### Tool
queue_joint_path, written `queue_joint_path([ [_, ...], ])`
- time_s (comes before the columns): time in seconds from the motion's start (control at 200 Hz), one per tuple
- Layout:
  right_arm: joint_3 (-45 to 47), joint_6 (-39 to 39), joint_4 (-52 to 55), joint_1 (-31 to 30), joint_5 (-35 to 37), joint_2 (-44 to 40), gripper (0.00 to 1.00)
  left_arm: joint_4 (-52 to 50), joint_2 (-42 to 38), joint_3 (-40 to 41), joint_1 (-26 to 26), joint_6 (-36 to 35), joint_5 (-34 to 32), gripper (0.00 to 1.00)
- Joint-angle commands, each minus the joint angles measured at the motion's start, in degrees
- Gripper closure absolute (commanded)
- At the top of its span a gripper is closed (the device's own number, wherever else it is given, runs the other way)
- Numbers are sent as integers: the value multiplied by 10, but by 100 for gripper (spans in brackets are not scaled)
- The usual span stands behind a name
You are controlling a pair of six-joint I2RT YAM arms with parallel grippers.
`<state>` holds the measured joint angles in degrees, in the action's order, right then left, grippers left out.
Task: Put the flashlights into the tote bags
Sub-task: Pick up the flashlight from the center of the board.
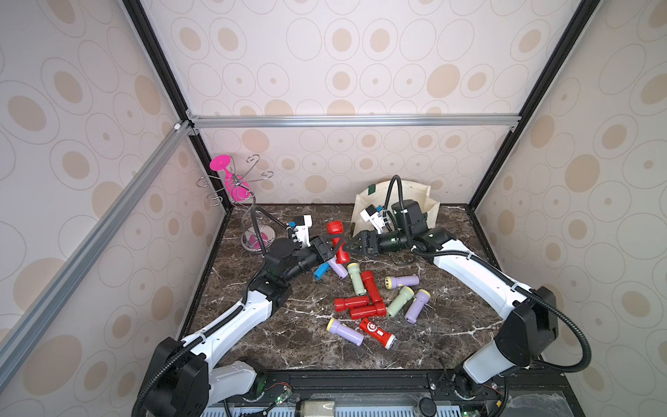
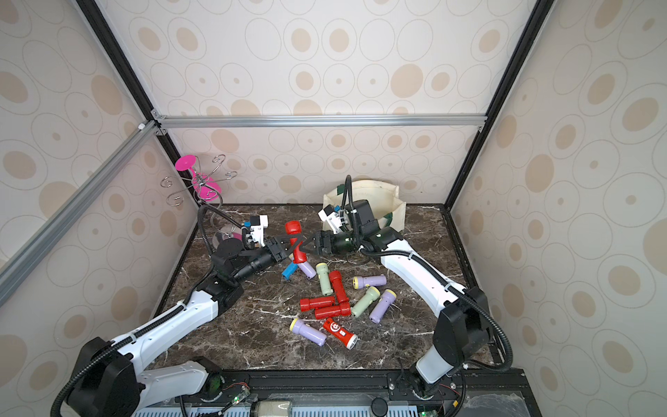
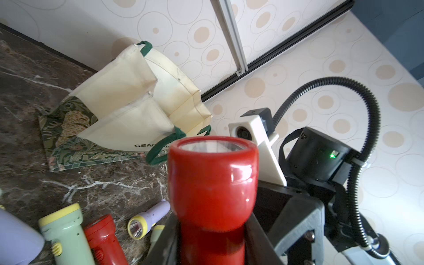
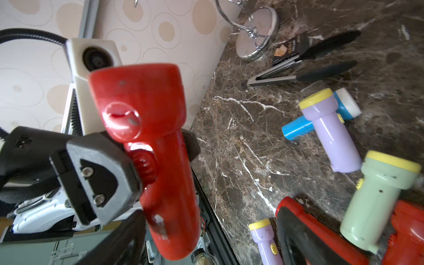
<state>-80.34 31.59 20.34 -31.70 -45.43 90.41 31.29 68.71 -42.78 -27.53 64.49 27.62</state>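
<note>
A red flashlight (image 1: 335, 228) stands upright above the marble table (image 1: 288, 343), clamped mid-body by the left gripper (image 1: 332, 248) on its outstretched arm. The right gripper (image 1: 347, 247) reaches in opposite, jaws spread wide either side of it, seemingly without contact. The tote bag (image 1: 418, 189) sits behind the right arm.

Robot test booth, aluminium frame (image 1: 353, 121), wallpapered panels (image 1: 361, 54), marble tabletop (image 1: 288, 343)

Tote bag (image 1: 418, 189) partly hidden behind right arm (image 1: 469, 267); its lettering (image 3: 143, 145) partly covered by green handle; red flashlight's tail runs off frame. Right hand (image 1: 345, 247) fingers (image 4: 296, 231) blurred close-up.
</note>
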Motion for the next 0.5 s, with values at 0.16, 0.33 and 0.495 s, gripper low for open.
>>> queue_joint_path([
  [0.16,-27,-20,-8,-29,-4,16,19,35,2,-26,5,42,-2,100],
  [0.33,-33,-23,-7,-38,7,23,25,50,4,-20,5,58,2,100],
  [0.495,-38,-17,-19,-50,15,31,38,47,2,-17,5,59,2,100],
])
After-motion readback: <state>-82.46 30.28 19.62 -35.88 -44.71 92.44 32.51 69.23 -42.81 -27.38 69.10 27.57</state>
